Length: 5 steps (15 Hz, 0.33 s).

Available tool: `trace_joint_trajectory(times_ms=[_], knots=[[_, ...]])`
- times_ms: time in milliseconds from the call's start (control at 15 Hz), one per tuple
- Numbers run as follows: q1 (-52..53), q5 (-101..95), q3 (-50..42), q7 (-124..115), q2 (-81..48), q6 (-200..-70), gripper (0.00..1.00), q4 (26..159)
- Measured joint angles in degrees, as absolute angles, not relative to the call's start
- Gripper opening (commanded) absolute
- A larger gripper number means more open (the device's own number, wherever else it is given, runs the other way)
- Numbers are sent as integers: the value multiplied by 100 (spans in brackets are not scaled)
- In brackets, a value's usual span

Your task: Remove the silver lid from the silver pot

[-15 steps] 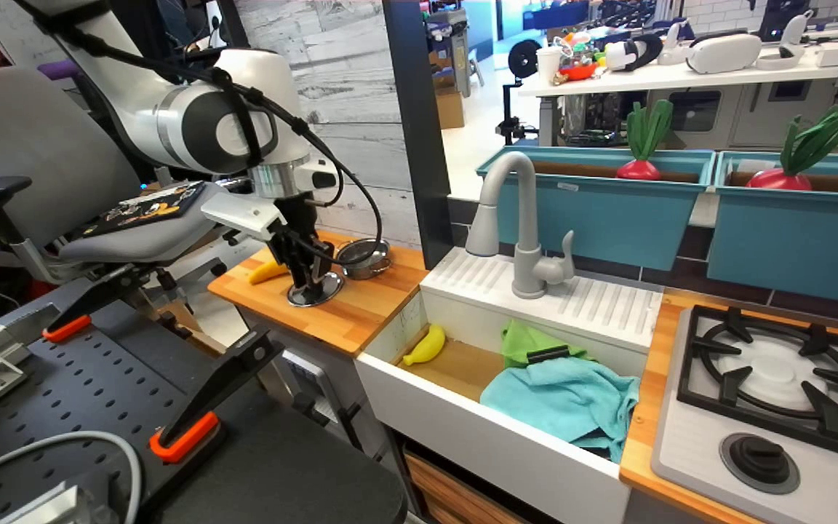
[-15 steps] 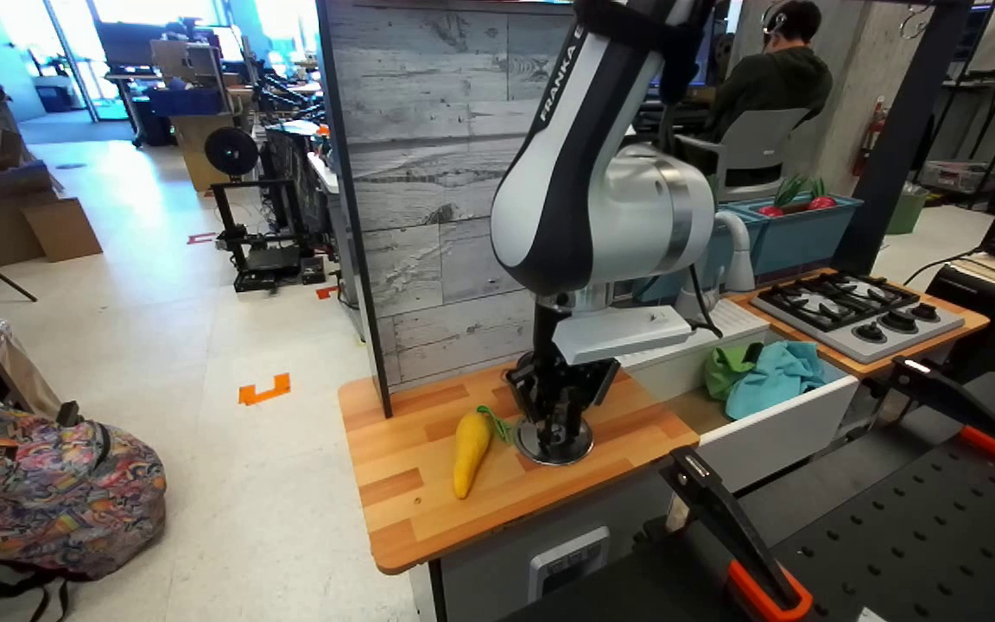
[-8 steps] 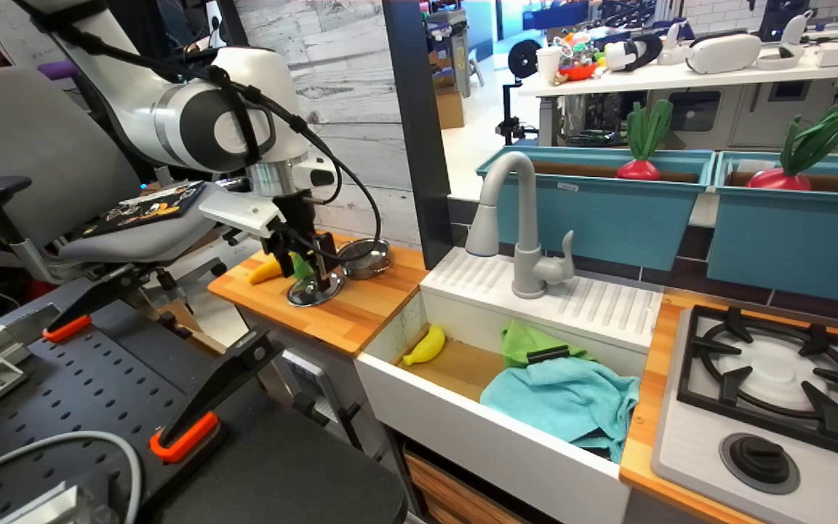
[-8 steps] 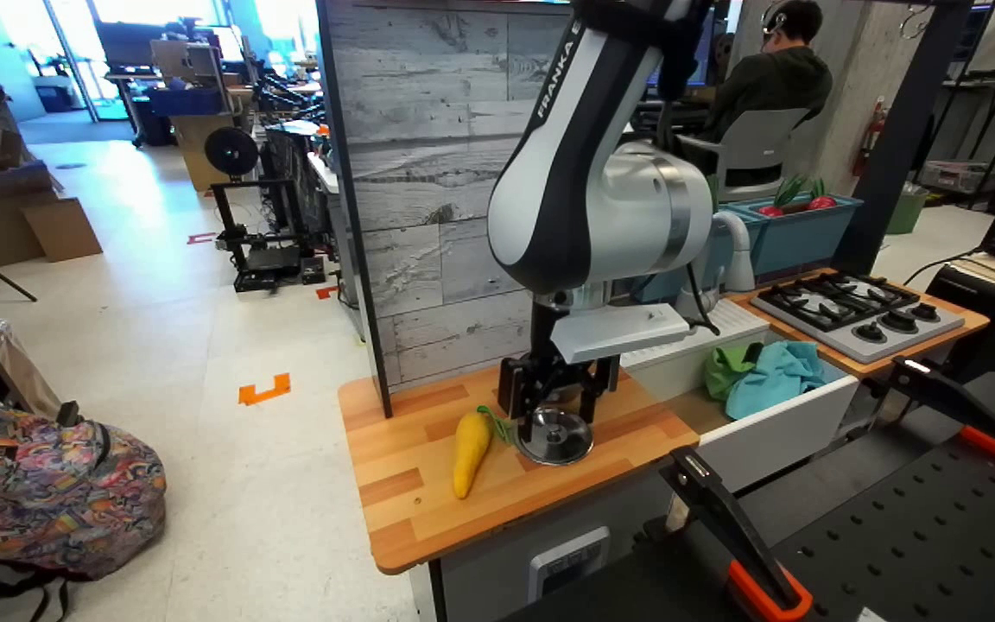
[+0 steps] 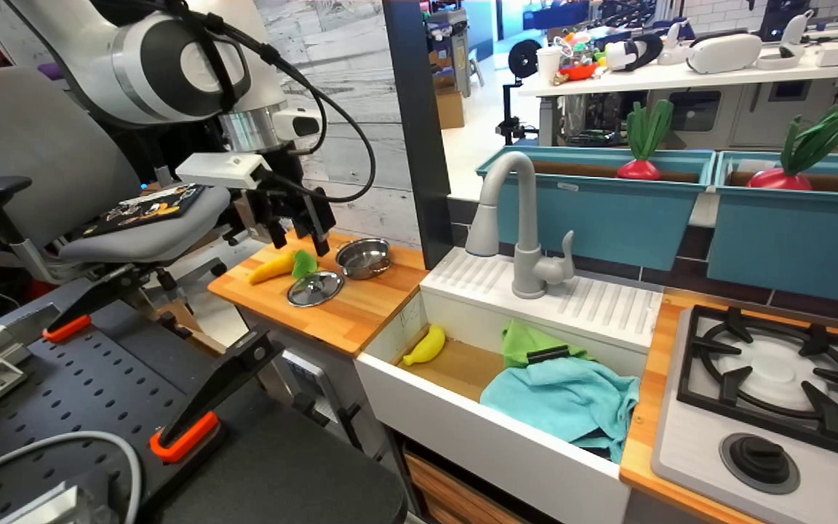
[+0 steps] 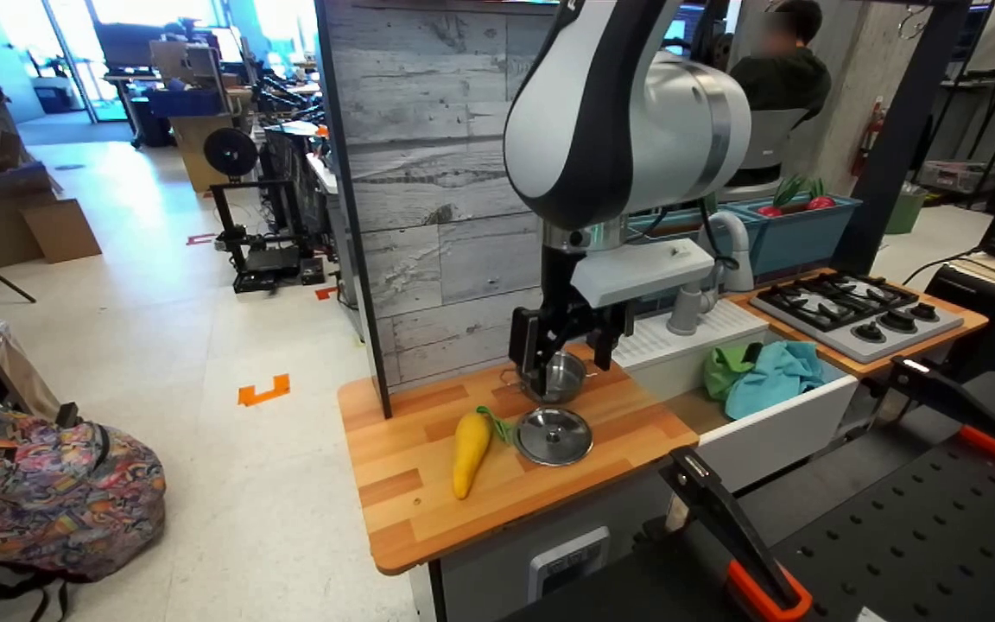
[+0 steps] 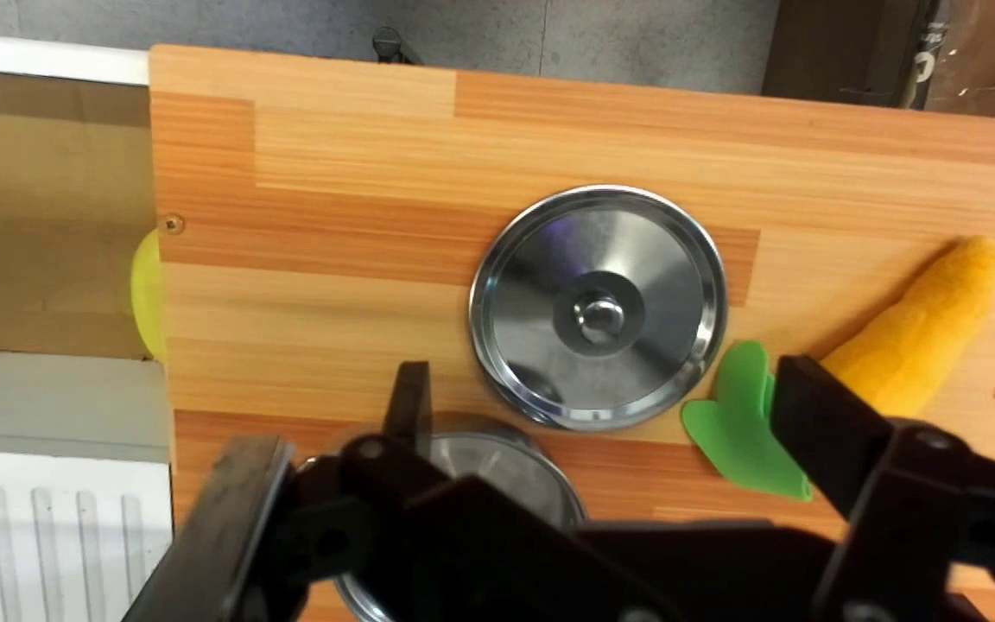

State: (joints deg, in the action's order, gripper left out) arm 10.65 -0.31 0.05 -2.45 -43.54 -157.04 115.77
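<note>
Flat on the wooden counter lies the silver lid (image 5: pixel 316 289), its round knob facing up; it also shows whole in the wrist view (image 7: pixel 598 315). Just behind it stands the silver pot (image 6: pixel 568 380), uncovered, with its inside visible; in the wrist view the black finger linkage hides much of the pot (image 7: pixel 510 475). My gripper (image 6: pixel 571 377) hovers above the counter, clear of both. Its fingers are spread wide and nothing is between them. From the wrist, the gripper (image 7: pixel 605 371) has one finger over the pot side and one over the green leaf.
Beside the lid lies a yellow squash-like toy (image 6: pixel 470 449) with a green leaf (image 7: pixel 748 423). A sink holding a toy banana (image 5: pixel 426 346) and towels (image 5: pixel 564 400) adjoins the counter, with a tall faucet (image 5: pixel 528 218) behind. A wood-plank wall (image 6: pixel 446 216) rises along the counter's back.
A second ago the jaws were only partly open at the lid. They have spread apart, and the gripper has risen away. The lid has stayed on the counter.
</note>
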Motion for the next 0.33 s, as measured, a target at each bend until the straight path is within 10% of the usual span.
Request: trace_joint_trajectory(times_ms=[333], knots=[[1061,-31,10,-245,-4508,-15714,100,11530]])
